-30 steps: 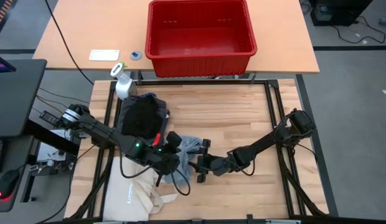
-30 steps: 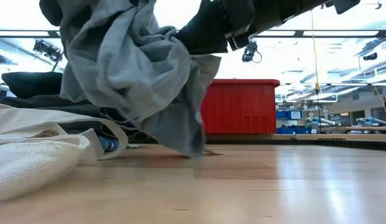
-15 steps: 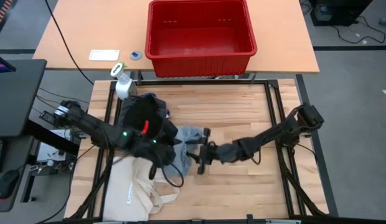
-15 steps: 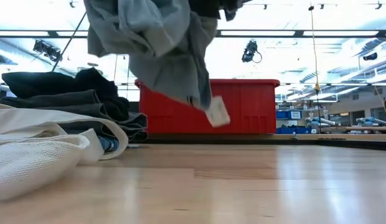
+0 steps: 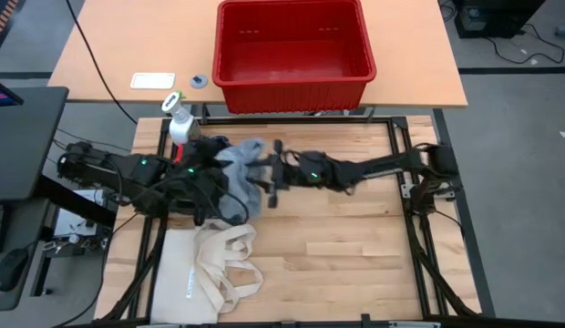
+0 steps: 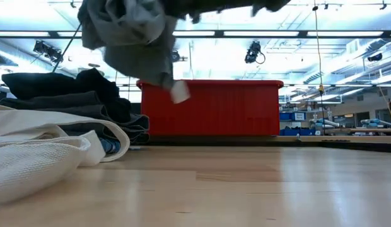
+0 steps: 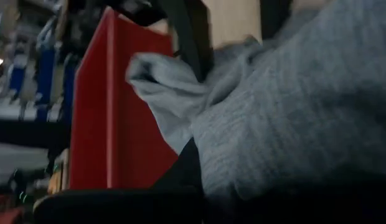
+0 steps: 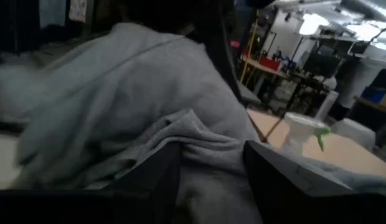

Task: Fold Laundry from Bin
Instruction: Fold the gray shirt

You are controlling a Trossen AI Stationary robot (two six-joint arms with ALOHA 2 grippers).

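We see both dark arms meeting over the far left part of the light wooden table (image 5: 337, 246), with a soft light grey garment (image 5: 239, 164) lifted between them. From table height the garment (image 6: 129, 31) hangs bunched and clear of the tabletop, a small pale tag dangling at its lowest corner.

The left tool (image 5: 210, 187) is clamped shut, and its wrist view shows grey knit fabric (image 7: 292, 124) pressed right up against it, so we take it to be gripping the garment. The right tool (image 5: 269, 173) reaches in from the right; its two dark fingers (image 8: 162, 180) stand partly apart with a fold of the same grey cloth (image 8: 199, 143) caught between them.

Under the left arm sits a heap of dark clothing (image 5: 205, 169), black and dark grey pieces stacked (image 6: 69, 101). A cream canvas tote bag with long handles (image 5: 205, 273) lies nearer the front edge. The large rectangular red plastic bin (image 5: 292, 50) stands on the table beyond, with a white spray bottle with a green nozzle (image 5: 179, 120) near its left corner.
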